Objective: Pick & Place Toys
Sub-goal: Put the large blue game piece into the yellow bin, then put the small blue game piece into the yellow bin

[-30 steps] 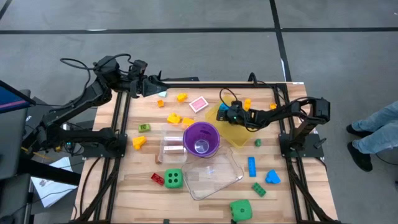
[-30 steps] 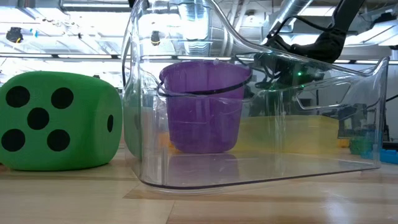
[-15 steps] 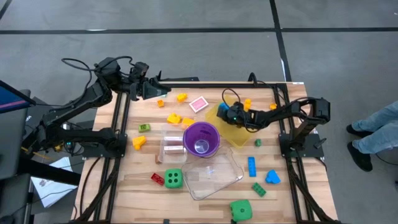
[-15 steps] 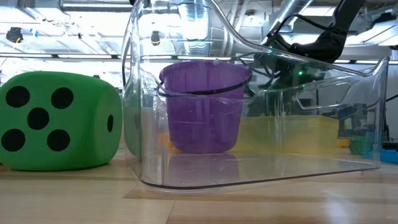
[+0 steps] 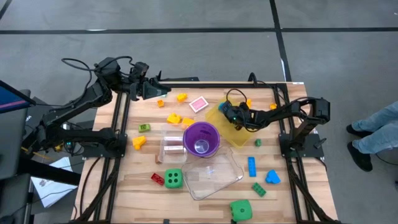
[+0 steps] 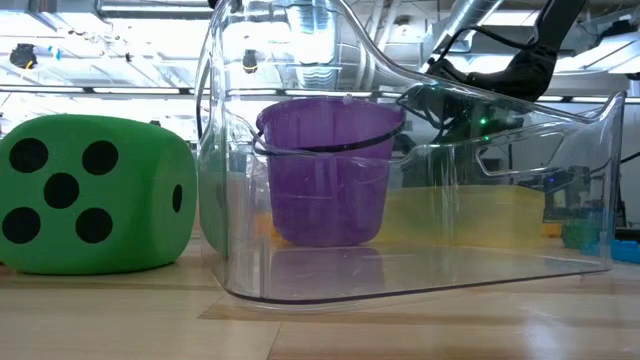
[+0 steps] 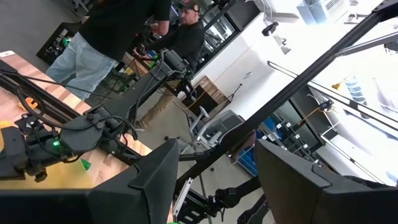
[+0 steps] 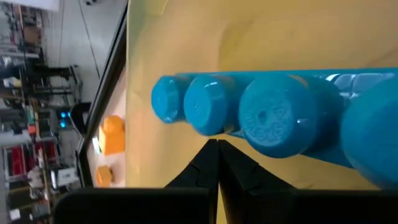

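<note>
A studded blue plastic brick [image 8: 261, 118] lies on the yellow translucent tray [image 5: 239, 135] just ahead of the right gripper [image 5: 231, 112], whose 2 fingers meet with nothing between them, while the left gripper [image 5: 155, 90], fingers spread, waits at the table's [image 5: 205, 193] far-left corner.

From my station the surface [image 5: 205, 186] reads as pale wood planks with a visible grain and a soft sheen. The big clear tub [image 6: 420, 200] is glossy see-through plastic that throws reflections, and the purple cup [image 6: 325, 170] behind it looks like smooth, slightly matt plastic. The green die [image 6: 95, 195] has a dull, soft-looking skin with flat black dots. In my right wrist view the blue brick [image 8: 261, 115] is shiny moulded plastic above the yellow tray [image 8: 249, 31], which is smooth translucent plastic.
</note>
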Controlling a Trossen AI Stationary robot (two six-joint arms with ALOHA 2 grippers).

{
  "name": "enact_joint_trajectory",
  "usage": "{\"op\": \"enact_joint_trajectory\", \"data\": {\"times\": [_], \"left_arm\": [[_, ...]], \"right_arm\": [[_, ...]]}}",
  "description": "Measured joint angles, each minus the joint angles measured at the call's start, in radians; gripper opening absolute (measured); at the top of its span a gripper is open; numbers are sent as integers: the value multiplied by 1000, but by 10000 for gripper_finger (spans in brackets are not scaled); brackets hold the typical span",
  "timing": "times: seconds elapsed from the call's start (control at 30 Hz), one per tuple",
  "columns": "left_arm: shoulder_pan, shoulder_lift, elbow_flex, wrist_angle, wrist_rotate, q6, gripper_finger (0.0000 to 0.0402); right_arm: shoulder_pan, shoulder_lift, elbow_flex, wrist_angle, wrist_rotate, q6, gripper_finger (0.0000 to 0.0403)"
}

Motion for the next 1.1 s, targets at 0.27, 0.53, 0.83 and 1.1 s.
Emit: {"op": "enact_joint_trajectory", "data": {"times": [0.27,0.53,0.83,1.1], "left_arm": [[-1,0,0,0,0,0,205],[-27,0,0,0,0,3,205],[-32,0,0,0,0,5,205],[-32,0,0,0,1,7,205]], "right_arm": [[-8,1,0,-9,56,70,0],[-8,1,0,7,85,113,0],[18,1,0,124,46,16,0],[51,1,44,31,45,42,0]]}}
